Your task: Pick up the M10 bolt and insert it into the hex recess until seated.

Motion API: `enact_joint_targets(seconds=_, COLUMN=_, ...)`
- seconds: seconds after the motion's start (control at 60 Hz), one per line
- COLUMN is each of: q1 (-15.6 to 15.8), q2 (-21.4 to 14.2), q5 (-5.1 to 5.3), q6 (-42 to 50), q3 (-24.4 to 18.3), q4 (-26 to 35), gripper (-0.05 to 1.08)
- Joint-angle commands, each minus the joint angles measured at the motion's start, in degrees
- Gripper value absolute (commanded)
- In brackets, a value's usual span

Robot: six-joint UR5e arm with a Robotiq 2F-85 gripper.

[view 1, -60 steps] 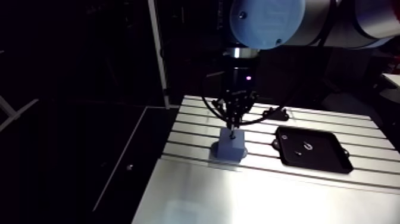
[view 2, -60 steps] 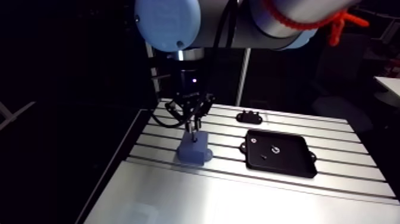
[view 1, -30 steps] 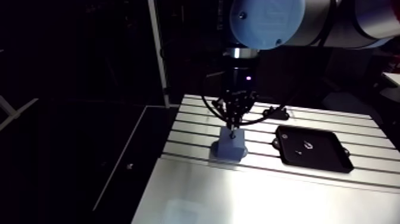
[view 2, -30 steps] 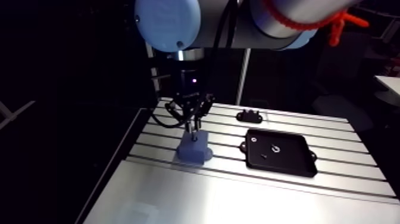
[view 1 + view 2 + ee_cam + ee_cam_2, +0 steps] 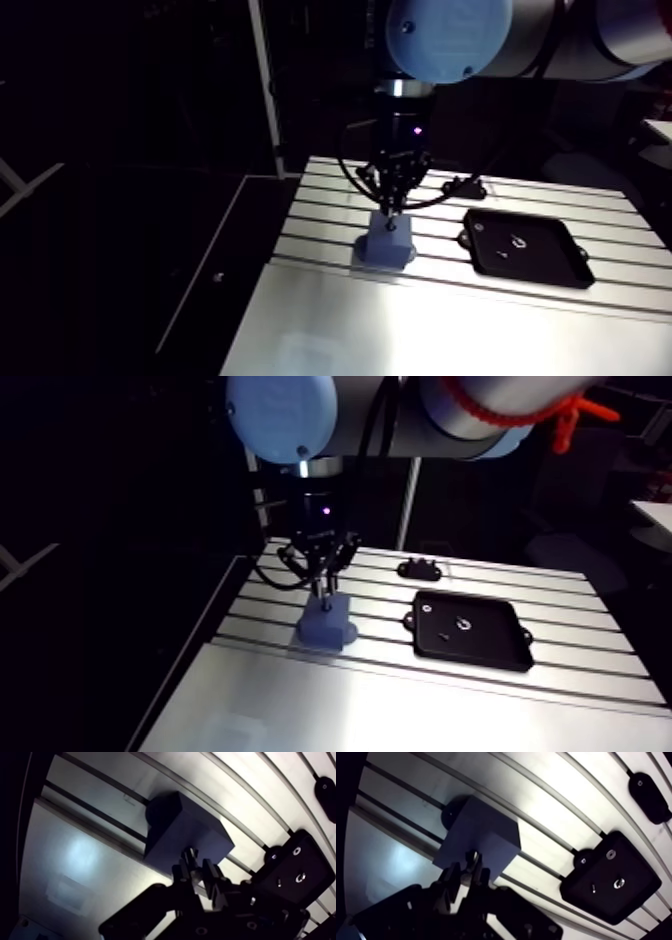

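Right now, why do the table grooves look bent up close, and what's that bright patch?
Wrist view: the wide-angle lens bows the table's straight slots; the patch is light glaring off bare metal; the jaws, shut on the bolt, show only as silhouette. Arm view: dim room, only the table lit.

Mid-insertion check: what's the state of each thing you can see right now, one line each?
gripper: jaws shut on the M10 bolt, over the blue block.
M10 bolt: upright, tip at the block's top; seating hidden.
blue block: standing on the table.
black tray: flat on the table beside the block, holding three small parts.
black bracket: lying on the table, apart from the tray.
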Motion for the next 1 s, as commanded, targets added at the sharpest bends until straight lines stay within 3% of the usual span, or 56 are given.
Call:
enact_joint_targets(seconds=0.017, q1=0.0, q2=0.3, q5=0.0, q6=0.0, q3=0.0, q4=-0.1, gripper=0.8)
enact_joint_targets(seconds=1.0, q1=0.0, q2=0.9, q5=-0.18, q6=-0.3, q3=0.6, q4=-0.9, gripper=0.79)
